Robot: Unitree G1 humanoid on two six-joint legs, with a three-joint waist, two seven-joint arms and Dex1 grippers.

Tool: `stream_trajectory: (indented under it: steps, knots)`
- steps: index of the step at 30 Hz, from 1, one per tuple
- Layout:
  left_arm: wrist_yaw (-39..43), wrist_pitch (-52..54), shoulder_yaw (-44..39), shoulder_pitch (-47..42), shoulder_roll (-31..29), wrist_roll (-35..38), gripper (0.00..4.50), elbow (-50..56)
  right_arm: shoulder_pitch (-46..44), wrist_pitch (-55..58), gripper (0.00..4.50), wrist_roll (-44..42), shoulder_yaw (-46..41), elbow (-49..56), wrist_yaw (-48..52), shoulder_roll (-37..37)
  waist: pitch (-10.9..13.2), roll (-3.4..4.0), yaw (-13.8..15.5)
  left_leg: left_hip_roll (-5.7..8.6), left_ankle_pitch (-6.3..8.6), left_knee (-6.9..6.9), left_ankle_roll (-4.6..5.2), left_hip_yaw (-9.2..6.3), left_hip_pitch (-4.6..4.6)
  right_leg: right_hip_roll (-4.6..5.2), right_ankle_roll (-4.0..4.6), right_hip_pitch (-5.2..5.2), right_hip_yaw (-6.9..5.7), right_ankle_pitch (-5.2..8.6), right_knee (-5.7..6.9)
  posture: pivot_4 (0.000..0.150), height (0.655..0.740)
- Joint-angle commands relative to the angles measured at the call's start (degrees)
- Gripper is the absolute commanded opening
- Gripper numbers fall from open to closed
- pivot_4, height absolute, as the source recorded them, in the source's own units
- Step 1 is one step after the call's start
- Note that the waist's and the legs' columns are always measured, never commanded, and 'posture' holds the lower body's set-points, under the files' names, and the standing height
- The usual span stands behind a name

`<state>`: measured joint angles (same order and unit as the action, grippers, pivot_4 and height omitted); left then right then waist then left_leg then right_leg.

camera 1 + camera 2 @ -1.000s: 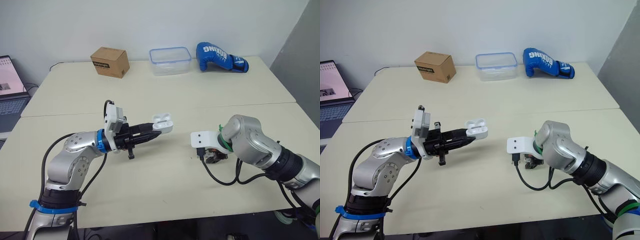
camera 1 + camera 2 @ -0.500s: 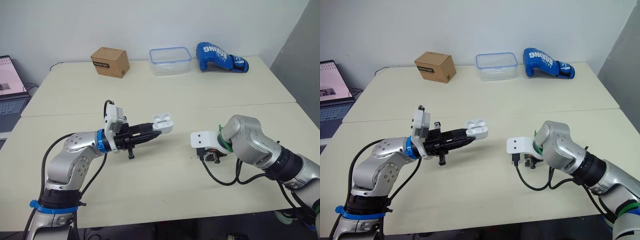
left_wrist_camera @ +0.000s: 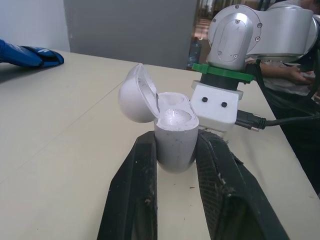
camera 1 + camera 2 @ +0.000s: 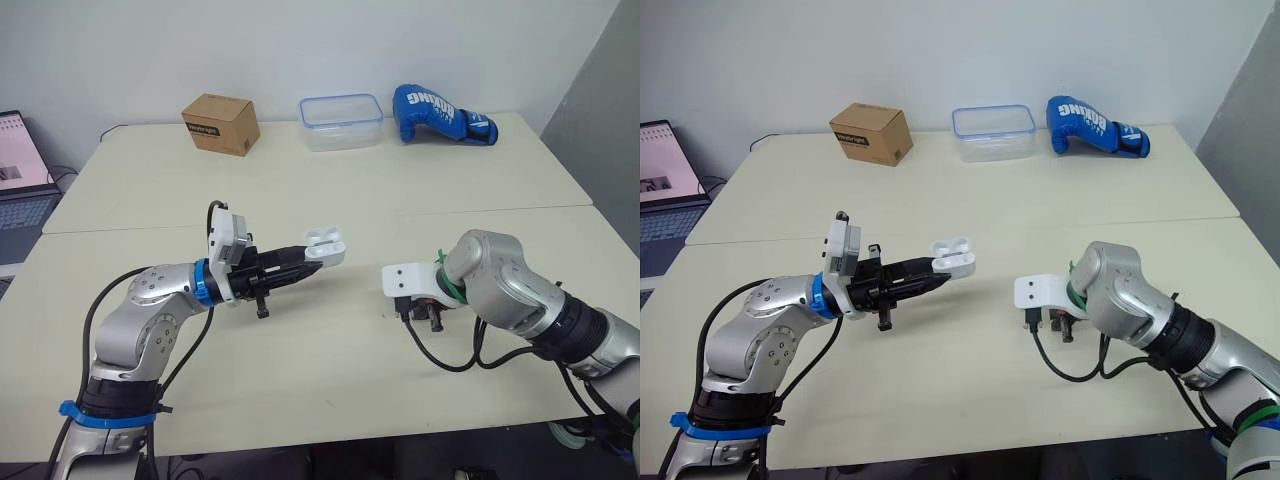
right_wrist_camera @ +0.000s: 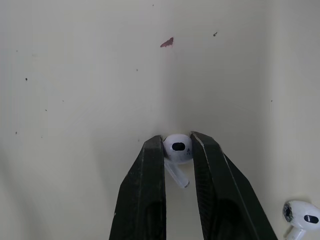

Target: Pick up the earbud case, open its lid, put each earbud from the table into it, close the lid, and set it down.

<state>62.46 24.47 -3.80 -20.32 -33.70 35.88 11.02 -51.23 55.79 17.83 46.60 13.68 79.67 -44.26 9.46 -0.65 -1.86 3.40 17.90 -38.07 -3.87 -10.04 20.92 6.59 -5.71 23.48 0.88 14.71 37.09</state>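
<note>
- Sitting upright between the fingers of the left pincer (image 3: 175, 152), the case (image 3: 174, 131) is held up off the table (image 4: 300, 360), out towards the middle. Its lid (image 3: 136, 94) is swung back and the sockets are open to view.
- That pincer is clenched on the lower body of the case, which leaves the mouth free. Its best job now, I'd say, is to hold level and steady so the sockets face up.
- The right pincer (image 5: 177, 146) is grasping one bud (image 5: 178, 148) by its round head, stem trailing back between the fingers, down close to the table. I can't tell whether the bud has left the surface.
- The step in hand looks like carrying this bud over to the case. A straight lift, then a slow swing across to the left, seems safest, since a smooth rounded head could slip out of the grip.
- The stem has to go in first, so the wrist will likely need turning to point it down into a socket before letting go.
- A second bud (image 5: 300, 216) lies on the table just beside the right pincer; rising straight up should avoid knocking it.
</note>
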Motion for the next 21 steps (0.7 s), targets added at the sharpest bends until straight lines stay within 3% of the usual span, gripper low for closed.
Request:
stream_trajectory:
  steps: [1,6,10,13,17,21]
  knots:
    - [-0.36,-1.43,-0.32,0.03,0.15,-0.14,0.71,1.59,-0.84,1.30,0.38,-0.98,-2.43,2.33,-0.02,-1.10,0.00,0.00,0.00,0.00,0.00,0.00,0.00,0.00,0.00,0.00,0.00,0.00,0.00,0.00,0.00,0.150,0.7307]
    - [-1.84,-3.60,-1.05,-0.02,2.12,-0.57,0.71,-0.36,1.90,12.81,0.38,-9.68,-16.31,8.40,-1.61,-1.57,0.00,0.00,0.11,0.00,0.00,0.01,0.00,-0.01,0.03,0.01,0.00,0.01,0.00,0.00,-0.02,0.150,0.7307]
    - [-1.03,-5.67,-0.79,-1.30,2.86,-1.40,0.71,-3.42,3.52,28.16,0.38,-16.99,-29.92,11.13,-6.65,5.18,0.00,0.00,0.05,-0.03,0.00,0.02,0.00,-0.01,0.00,-0.02,0.05,0.02,0.00,-0.03,0.05,0.150,0.7307]
    - [-0.51,-6.80,-0.43,-2.70,3.21,-1.80,0.71,-5.74,5.60,34.91,0.38,-19.79,-40.07,14.82,-11.83,11.56,0.00,0.00,0.19,-0.01,0.00,0.01,0.00,-0.06,0.01,-0.02,0.05,0.00,-0.03,-0.03,0.02,0.150,0.7307]
    - [1.05,-8.49,0.40,-5.30,4.00,-3.02,0.71,-9.78,6.85,36.71,0.38,-24.49,-58.45,16.67,-19.61,27.16,-0.01,0.00,0.20,0.04,0.00,0.01,0.00,-0.04,0.02,0.02,0.05,0.02,-0.01,-0.03,0.05,0.150,0.7307]
    - [1.80,-9.56,1.14,-7.22,4.98,-3.81,0.71,-12.00,6.58,36.71,0.38,-29.94,-67.56,20.28,-26.58,37.01,-0.02,0.02,0.02,0.03,-0.01,0.01,-0.02,-0.07,0.02,0.01,0.05,0.07,-0.01,-0.03,0.10,0.150,0.7307]
